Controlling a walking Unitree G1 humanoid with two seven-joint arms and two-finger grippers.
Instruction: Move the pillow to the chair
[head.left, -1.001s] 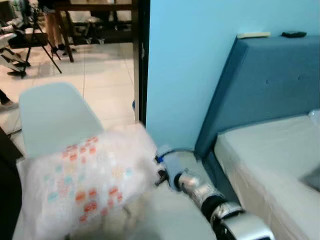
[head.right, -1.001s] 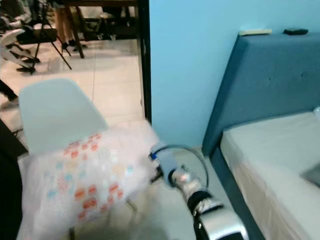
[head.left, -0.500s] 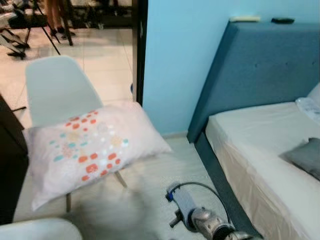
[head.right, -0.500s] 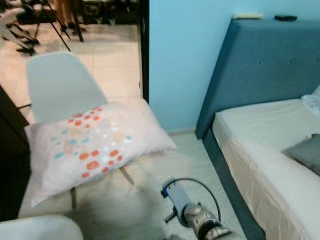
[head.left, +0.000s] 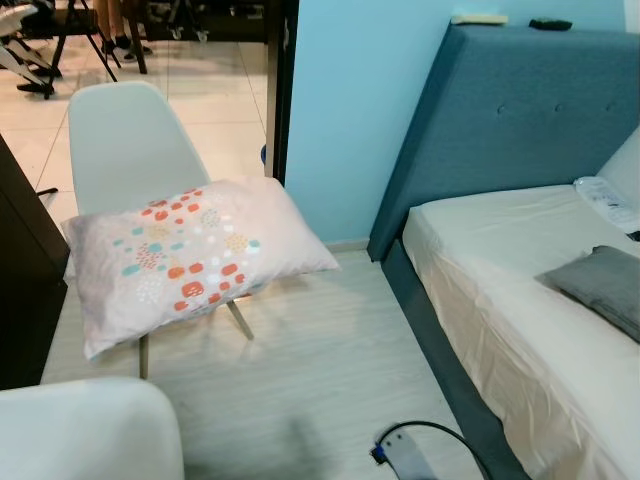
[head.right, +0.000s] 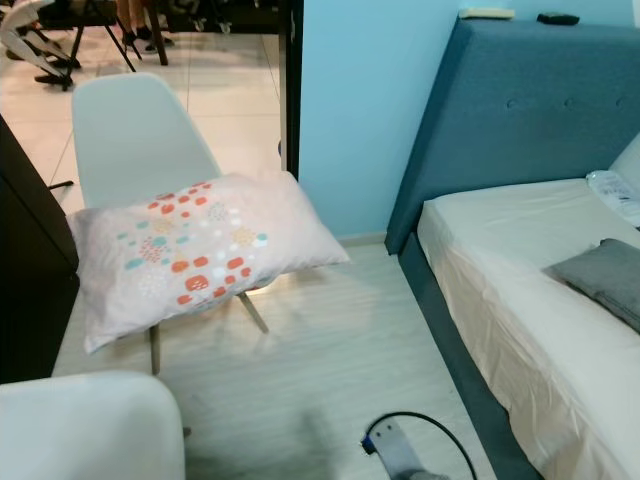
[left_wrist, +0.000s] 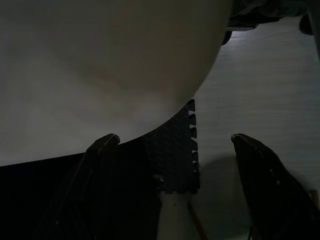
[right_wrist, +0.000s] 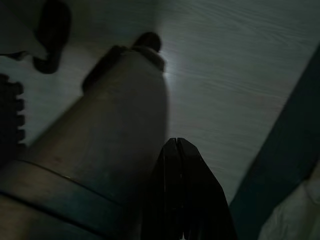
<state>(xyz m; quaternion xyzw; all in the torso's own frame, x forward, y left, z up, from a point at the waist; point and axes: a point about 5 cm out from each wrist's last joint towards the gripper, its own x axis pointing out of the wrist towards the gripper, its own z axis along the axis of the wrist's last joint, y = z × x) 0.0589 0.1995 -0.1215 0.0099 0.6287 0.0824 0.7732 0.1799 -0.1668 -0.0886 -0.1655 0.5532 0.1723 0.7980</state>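
Bedroom w/ blue wall: I see white dotted fabric pillow (head.left: 190, 255) lying on pale plastic chair (head.left: 125, 140), task looks done. Left gripper (left_wrist: 175, 150) fingers spread, right gripper (right_wrist: 179, 165) fingers pressed together, both empty.

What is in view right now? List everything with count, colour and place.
pillow: one, pale pink with orange and teal dots, lying across the chair seat, overhanging it.
chair: one, white, by the doorway.
second chair: one, white, near bottom left.
bed: one, cream sheet, blue base, right.
headboard: one, blue, against the wall.
grey pillow: one, on the bed.
left tool: one, black, fingers spread, hanging idle above the floor.
right tool: one, black, fingers together, hanging idle above the floor.
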